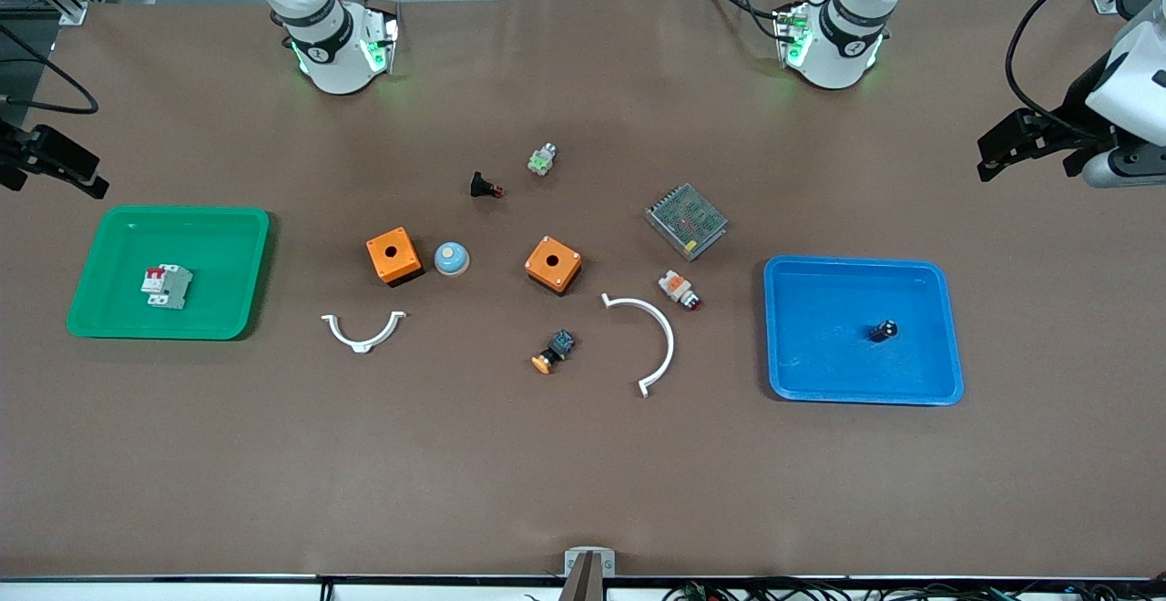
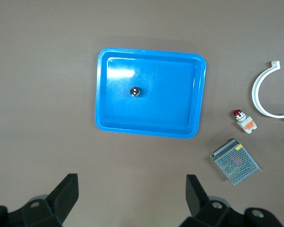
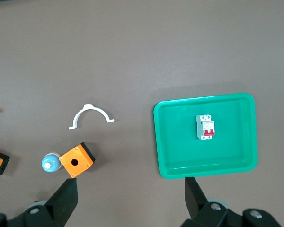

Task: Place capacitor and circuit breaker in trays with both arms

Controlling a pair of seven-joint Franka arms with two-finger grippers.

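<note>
The capacitor [image 1: 883,331], a tiny black cylinder with a silvery top, lies in the blue tray [image 1: 820,310] toward the left arm's end of the table. It also shows in the left wrist view [image 2: 135,91], inside that tray [image 2: 170,109]. The circuit breaker [image 1: 167,286], a white-grey block with red levers, lies in the green tray [image 1: 219,255] toward the right arm's end. The right wrist view shows it [image 3: 205,126] in that tray [image 3: 180,142]. My left gripper [image 2: 132,194] is open and empty, high over bare table beside the blue tray. My right gripper [image 3: 132,194] is open and empty, high beside the green tray.
Between the trays lie two orange boxes [image 1: 393,255] [image 1: 553,264], a blue dome [image 1: 451,259], two white curved clips [image 1: 363,343] [image 1: 669,337] and a mesh power supply [image 1: 686,220]. There are also a white-and-orange button [image 1: 679,289], a black flared part [image 1: 484,186], a green-silver part [image 1: 542,159] and an orange-capped button [image 1: 554,352].
</note>
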